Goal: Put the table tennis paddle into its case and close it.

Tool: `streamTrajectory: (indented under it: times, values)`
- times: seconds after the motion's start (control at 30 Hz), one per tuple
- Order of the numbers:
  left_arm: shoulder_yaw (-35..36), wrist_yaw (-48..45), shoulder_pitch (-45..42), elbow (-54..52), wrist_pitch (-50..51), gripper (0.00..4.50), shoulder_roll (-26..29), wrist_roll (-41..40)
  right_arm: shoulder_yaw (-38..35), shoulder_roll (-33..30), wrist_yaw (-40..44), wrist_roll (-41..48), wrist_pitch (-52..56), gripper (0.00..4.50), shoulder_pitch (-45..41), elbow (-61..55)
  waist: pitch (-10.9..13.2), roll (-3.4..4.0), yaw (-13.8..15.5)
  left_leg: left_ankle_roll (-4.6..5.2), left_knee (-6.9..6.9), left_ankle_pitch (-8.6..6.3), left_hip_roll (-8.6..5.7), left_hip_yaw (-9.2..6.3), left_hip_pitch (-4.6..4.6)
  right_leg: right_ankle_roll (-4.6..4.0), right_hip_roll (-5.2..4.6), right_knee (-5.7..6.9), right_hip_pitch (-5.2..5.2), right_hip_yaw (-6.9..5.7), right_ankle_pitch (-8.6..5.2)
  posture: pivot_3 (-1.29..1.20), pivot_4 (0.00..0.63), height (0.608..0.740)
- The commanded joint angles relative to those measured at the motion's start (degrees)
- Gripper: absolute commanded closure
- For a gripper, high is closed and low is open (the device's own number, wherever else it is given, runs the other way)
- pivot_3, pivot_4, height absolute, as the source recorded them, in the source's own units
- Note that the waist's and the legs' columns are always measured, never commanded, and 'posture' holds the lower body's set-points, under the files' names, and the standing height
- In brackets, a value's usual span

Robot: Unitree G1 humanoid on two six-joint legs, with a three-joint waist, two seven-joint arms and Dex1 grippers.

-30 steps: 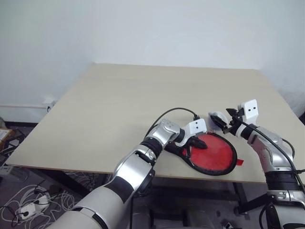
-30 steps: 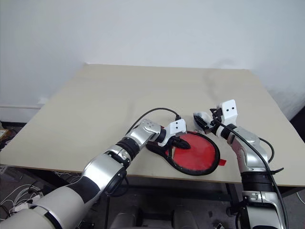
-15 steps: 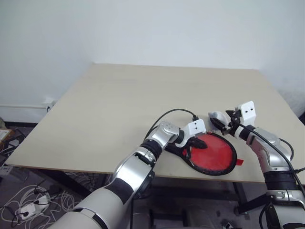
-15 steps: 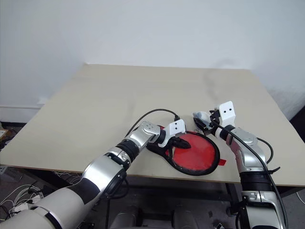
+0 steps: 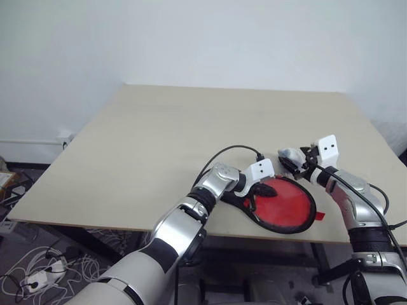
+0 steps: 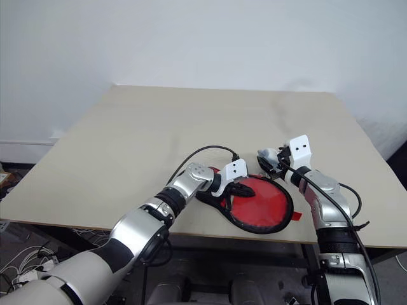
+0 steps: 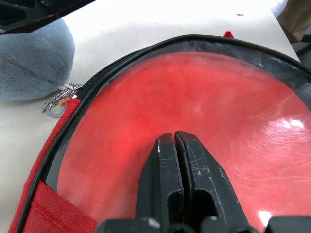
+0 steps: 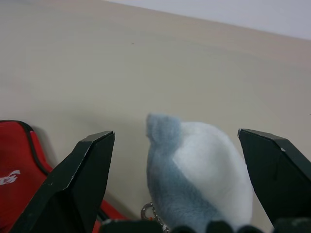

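No readable text, numbers or signs anywhere. Only a white printed mark on the red side of the case (image 8: 14, 170), cut off at the frame edge in the right wrist view, too partial to read.

The right gripper's (image 8: 180, 160) two black fingers (image 8: 80, 182) stood wide apart. Between them sat a soft lump (image 8: 199, 177), grey-blue on one side and white on the other, touching neither finger. A small metal ring (image 8: 147, 212) hung at its base. A red part of the case (image 8: 17, 167) with a dark rim lay on the beige table (image 8: 146, 63) beside one finger.
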Motion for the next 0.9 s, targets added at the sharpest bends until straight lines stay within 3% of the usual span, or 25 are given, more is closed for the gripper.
streamTrajectory:
  times: [0.03, 0.7, 0.9]
  values:
    - [1.03, 0.48, 0.0, -0.06, -0.2, 4.5, -0.53, -0.46, -0.99, -0.04, -0.92, -0.25, -0.95, 0.1, -1.41, -0.84, 0.0, 0.0, -0.01, 0.0, 0.0, 0.0, 0.0, 0.0, 0.0, 0.0, 0.0, 0.0, 0.0, 0.0, 0.0, 0.0, 0.0, 0.74]
    - [0.2, -0.46, 0.16, 0.26, 0.5, 4.5, -0.52, 0.84, -1.19, -0.34, -0.87, 0.3, 1.23, 0.1, -2.66, 0.08, -0.01, 0.01, -0.03, 0.0, -0.01, 0.0, 0.0, -0.01, 0.01, 0.0, 0.0, 0.0, 0.01, 0.0, 0.0, 0.0, 0.0, 0.74]
    - [0.21, -0.51, 0.2, 0.24, 0.45, 4.5, -0.46, 0.86, 1.46, 0.08, -2.61, -3.35, 1.52, 0.1, -4.65, 4.69, -0.01, 0.02, -0.12, 0.0, 0.0, 0.0, 0.0, 0.0, 0.02, 0.0, 0.0, 0.0, 0.01, 0.0, 0.0, 0.0, 0.0, 0.74]
